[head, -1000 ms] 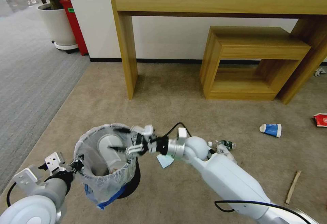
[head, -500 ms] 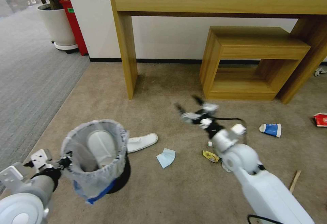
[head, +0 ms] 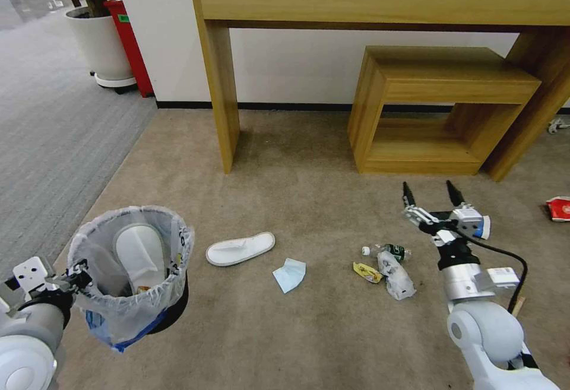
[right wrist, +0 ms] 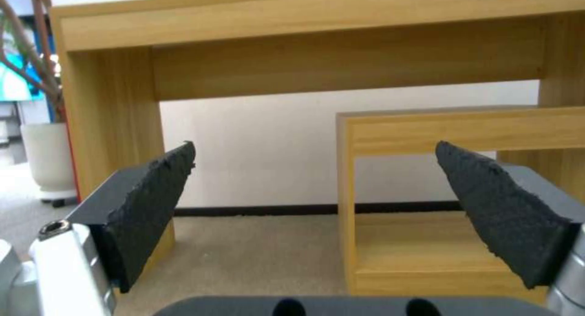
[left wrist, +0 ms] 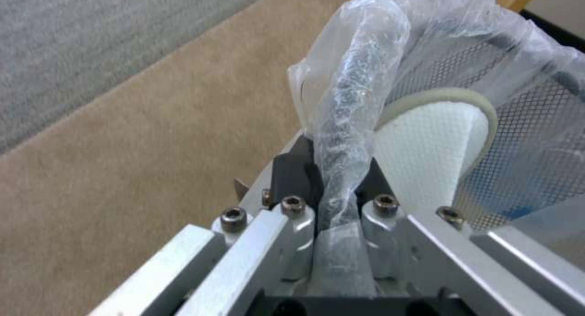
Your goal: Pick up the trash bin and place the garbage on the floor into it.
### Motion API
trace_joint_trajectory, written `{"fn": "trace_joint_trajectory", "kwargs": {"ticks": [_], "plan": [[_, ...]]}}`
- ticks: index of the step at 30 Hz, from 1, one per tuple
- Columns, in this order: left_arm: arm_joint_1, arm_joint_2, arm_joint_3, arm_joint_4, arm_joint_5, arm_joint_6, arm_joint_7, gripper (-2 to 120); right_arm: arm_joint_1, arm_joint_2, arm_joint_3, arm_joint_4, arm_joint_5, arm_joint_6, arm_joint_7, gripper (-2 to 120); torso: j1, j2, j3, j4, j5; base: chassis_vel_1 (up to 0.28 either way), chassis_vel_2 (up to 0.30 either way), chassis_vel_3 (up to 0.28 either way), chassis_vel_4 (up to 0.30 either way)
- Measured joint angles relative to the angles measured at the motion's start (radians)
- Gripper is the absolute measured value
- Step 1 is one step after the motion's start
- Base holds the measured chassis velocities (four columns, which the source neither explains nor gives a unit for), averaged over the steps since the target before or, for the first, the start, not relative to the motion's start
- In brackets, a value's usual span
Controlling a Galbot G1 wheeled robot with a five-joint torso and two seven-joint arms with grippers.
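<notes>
My left gripper (head: 76, 277): clamped on the bagged rim of the trash bin (head: 132, 271), held at my left above the floor (head: 285, 330).
Bin contents: one white slipper (head: 138, 254), upright.
My right gripper (head: 432, 194): fingers spread wide, empty, raised beyond the bottle (head: 387, 251).
Garbage on the floor: second slipper (head: 240, 249), mask (head: 289, 275), yellow wrapper (head: 367, 272).

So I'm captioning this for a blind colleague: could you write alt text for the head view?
The left gripper holds the bag-lined trash bin by its rim, a white slipper inside. The open right gripper hovers above the beige carpet, where another slipper, a blue mask and a bottle lie.
</notes>
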Motion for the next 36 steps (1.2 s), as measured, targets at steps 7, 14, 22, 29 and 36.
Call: {"fn": "trace_joint_trajectory", "kwargs": {"ticks": [7, 14, 22, 29, 36], "plan": [[0.016, -0.017, 0.007, -0.003, 0.004, -0.003, 0.011, 3, -0.001, 0.028, -0.008, 0.000, -0.011, 0.024, -0.005, 100, 0.000, 0.000, 0.000, 0.0001, 0.0000, 0.000, 0.000, 0.000, 0.000], [0.027, -0.026, 0.001, -0.008, 0.002, -0.004, 0.018, 3, -0.008, 0.028, -0.014, -0.006, -0.022, 0.035, -0.003, 100, 0.000, 0.000, 0.000, 0.0001, 0.0000, 0.000, 0.000, 0.000, 0.000], [0.019, -0.032, 0.006, -0.013, 0.007, -0.004, 0.018, 3, -0.001, 0.029, -0.021, -0.008, -0.019, 0.045, -0.001, 100, 0.000, 0.000, 0.000, 0.0000, 0.0001, 0.006, 0.005, -0.005, -0.009], [0.016, -0.036, 0.015, -0.011, 0.016, -0.004, 0.018, 3, 0.006, 0.030, -0.023, -0.022, -0.022, 0.055, -0.003, 100, 0.000, 0.000, 0.000, -0.0001, 0.0000, 0.128, 0.126, -0.110, -0.128], [0.014, -0.033, 0.013, -0.006, 0.019, -0.003, 0.018, 3, 0.019, 0.033, -0.030, -0.031, -0.034, 0.059, -0.007, 100, 0.000, 0.000, 0.000, 0.0002, -0.0006, 0.204, 0.198, -0.171, -0.176]]}}
